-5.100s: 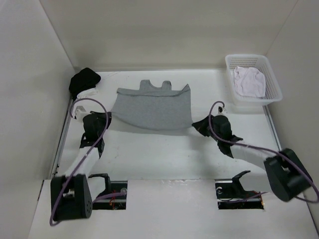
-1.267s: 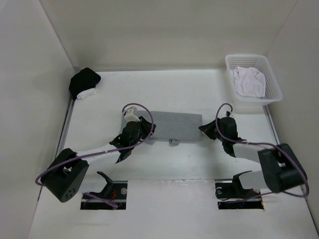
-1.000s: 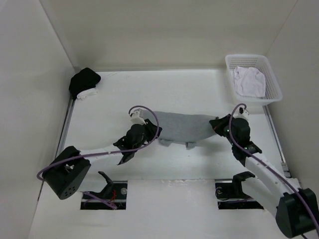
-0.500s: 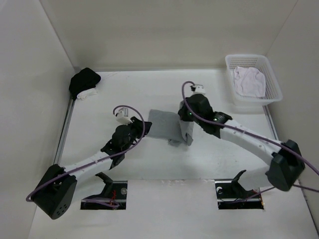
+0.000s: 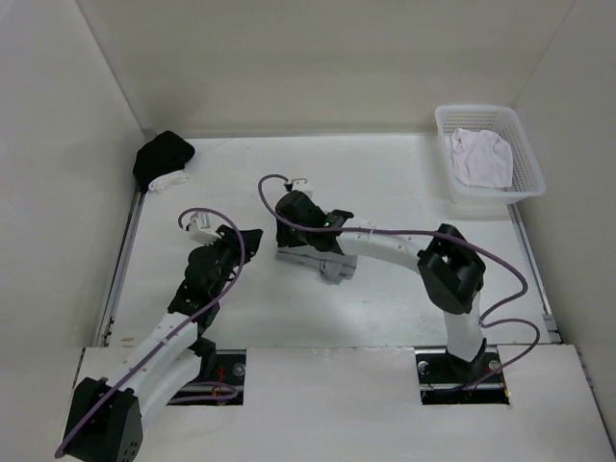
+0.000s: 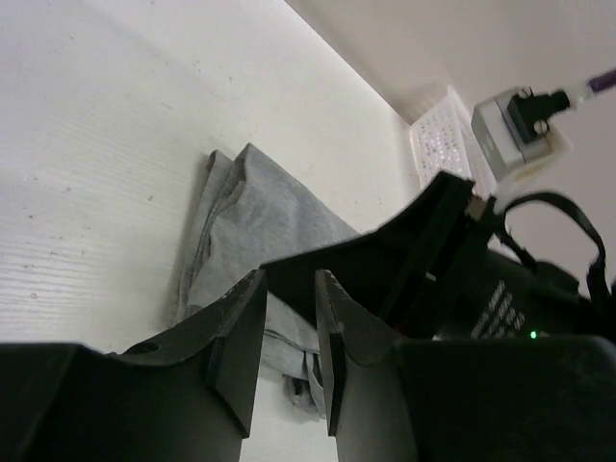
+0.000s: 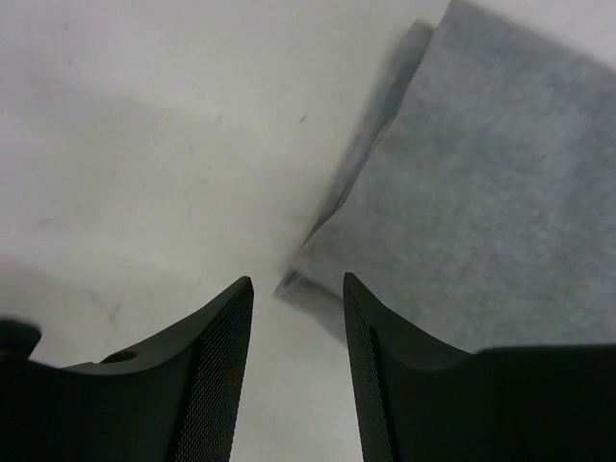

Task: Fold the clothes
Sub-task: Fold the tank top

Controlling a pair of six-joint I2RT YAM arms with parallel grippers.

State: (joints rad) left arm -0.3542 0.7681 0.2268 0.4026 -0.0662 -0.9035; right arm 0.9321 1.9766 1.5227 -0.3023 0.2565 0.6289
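Hidden parts first. From overhead you get only a sliver of the folded heather-grey knit garment (image 5: 306, 257). The right arm (image 5: 385, 241) lies across most of it, so you cannot pick out the waistband or legs. It lies about mid-table on the white tabletop (image 5: 385, 183). Your left wrist view shows its layered edge, but the near part is cut off by the fingers (image 6: 236, 356) and by the black body of the right arm. Your right wrist view catches one corner only, soft-focused.

Left to right:
- **Bundle:** The black-and-white fabric bundle (image 5: 162, 160) sits in the far left corner, well apart from the rest.
- **Left arm:** The left arm (image 5: 183, 308) is stretched forward from its base. The left gripper (image 5: 252, 237) points toward the garment, near it but not touching. Its jaws stand a narrow slot apart with nothing between them.
- **Right gripper:** The right gripper (image 7: 296, 282) is poised over the garment's corner with its jaws parted. It is empty, the cloth released.
- **Right arm:** It rises from its base, bends at the elbow and reaches leftward across the table.
- **Basket:** The white plastic mesh basket (image 5: 527, 173) is at the far right rear, with a crumpled white cloth (image 5: 481, 156) inside.
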